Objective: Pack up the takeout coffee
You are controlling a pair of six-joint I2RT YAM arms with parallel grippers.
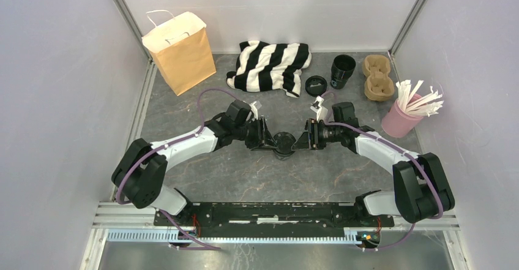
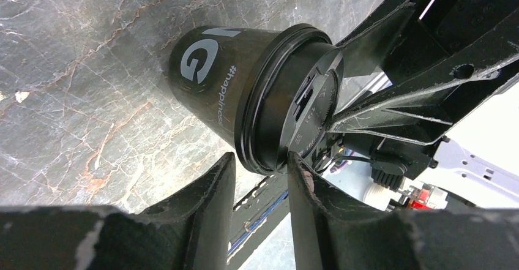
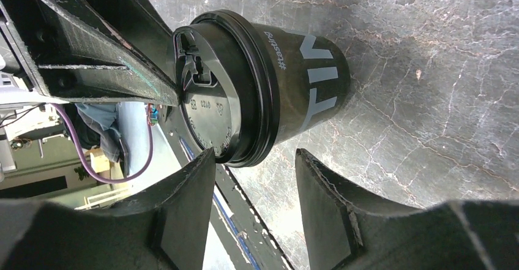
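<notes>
The takeout coffee [image 1: 283, 140], a small black cup with a black lid, stands upright mid-table. It also shows in the left wrist view [image 2: 214, 80] and the right wrist view [image 3: 300, 80]. My left gripper [image 1: 269, 140] reaches it from the left. Its fingertips [image 2: 260, 160] stand open around the lid's rim, one on the lid top, one under the rim. My right gripper [image 1: 300, 140] reaches from the right. It is open [image 3: 254, 153]: one finger [image 3: 205, 160] touches the lid top, the other stands clear of the cup wall.
A brown paper bag [image 1: 180, 52] stands upright at the back left. At the back lie a striped cloth [image 1: 272, 65], a loose flat black lid [image 1: 315, 85], a lidless black cup [image 1: 343, 71] and a cardboard cup carrier [image 1: 377, 77]. A pink cup of white stirrers [image 1: 401, 118] stands right.
</notes>
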